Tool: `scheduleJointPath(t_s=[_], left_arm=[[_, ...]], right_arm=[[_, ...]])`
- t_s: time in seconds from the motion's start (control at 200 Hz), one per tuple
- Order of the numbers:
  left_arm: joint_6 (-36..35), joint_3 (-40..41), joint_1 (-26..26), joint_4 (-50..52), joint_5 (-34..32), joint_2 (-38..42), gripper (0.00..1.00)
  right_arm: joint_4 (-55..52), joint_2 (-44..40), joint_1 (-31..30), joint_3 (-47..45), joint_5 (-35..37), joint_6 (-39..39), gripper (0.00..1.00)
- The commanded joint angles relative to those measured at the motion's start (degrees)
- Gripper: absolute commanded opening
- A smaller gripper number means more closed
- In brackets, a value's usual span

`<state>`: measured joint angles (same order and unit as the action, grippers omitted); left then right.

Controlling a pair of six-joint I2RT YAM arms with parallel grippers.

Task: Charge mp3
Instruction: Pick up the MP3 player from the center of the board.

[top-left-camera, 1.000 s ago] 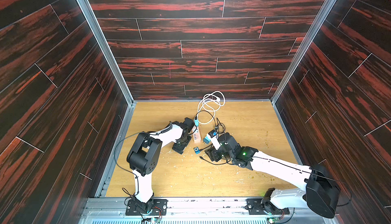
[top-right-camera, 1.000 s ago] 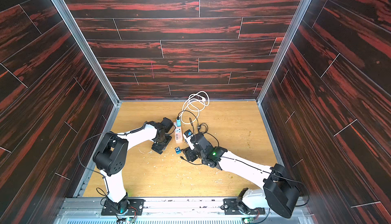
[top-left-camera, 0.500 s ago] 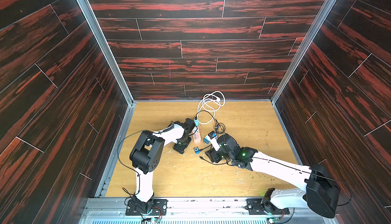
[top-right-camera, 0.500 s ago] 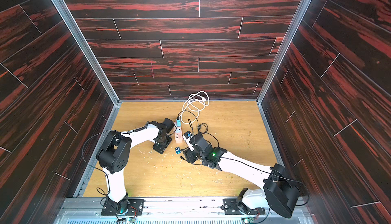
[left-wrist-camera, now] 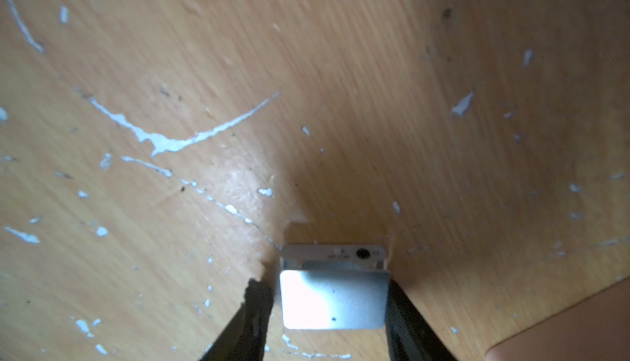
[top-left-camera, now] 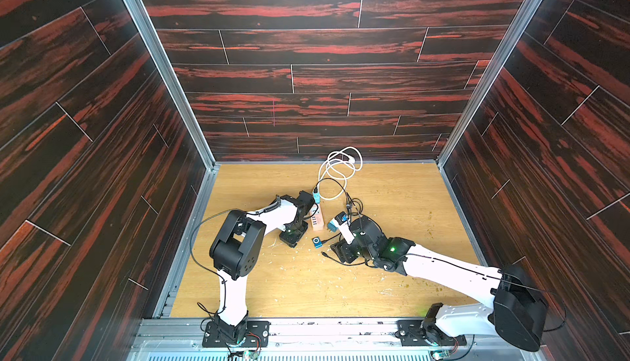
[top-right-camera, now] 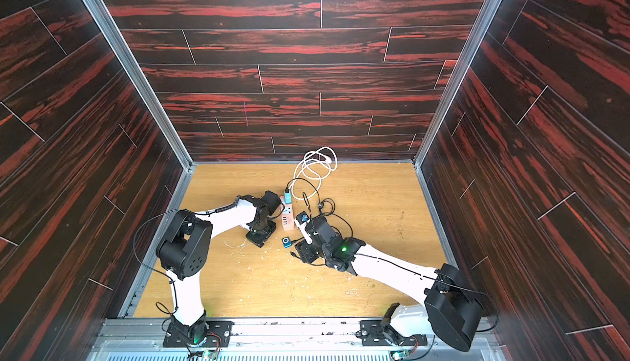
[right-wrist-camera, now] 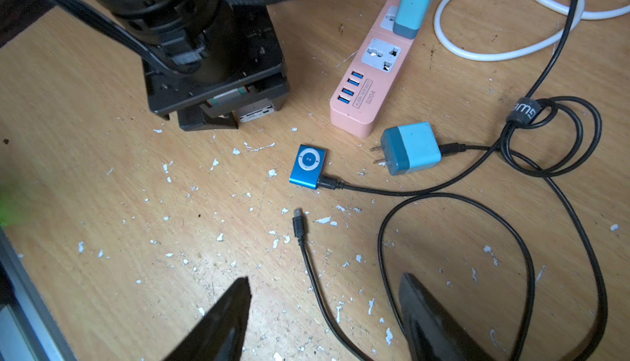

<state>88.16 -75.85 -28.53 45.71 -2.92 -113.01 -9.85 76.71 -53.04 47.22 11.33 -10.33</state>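
Left hand (left-wrist-camera: 324,284) flanks silver player (left-wrist-camera: 334,303), grip unclear; right hand (right-wrist-camera: 324,278) wide, empty; both mostly cropped.

The blue mp3 player (top-left-camera: 317,242), white-ringed, is showing at six o'clock of the pink power strip (top-left-camera: 317,220). A silver mp3 player (left-wrist-camera: 334,303) is gleaming against the tan, white-flecked table (left-wrist-camera: 341,69), and dark walls (top-left-camera: 306,45) are showing red streaks.

Left hand (left-wrist-camera: 326,292) has narrowed around the silver player (left-wrist-camera: 334,304) (gap remains).
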Motion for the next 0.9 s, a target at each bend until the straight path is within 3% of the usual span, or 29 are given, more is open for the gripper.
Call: scheduleJointPath(t_s=[0.0,0.511,0.892], left_arm=[[-0.9,2.8,0.7,-1.4,1.2,-2.4,0.55],[-5.9,1.1,3.3,0.7,0.3,-4.0,0.7],[-7.8,-1.2,4.3,4.1,-2.2,-4.9,0.7]], right_arm=[[-0.6,-0.2,-0.4,0.8,-0.1,0.5,0.72],[-1.2,2.1,-0.5,1.6,-0.3,0.7,0.72],[-1.6,2.7,-0.5,2.0,-0.3,0.7,0.72]])
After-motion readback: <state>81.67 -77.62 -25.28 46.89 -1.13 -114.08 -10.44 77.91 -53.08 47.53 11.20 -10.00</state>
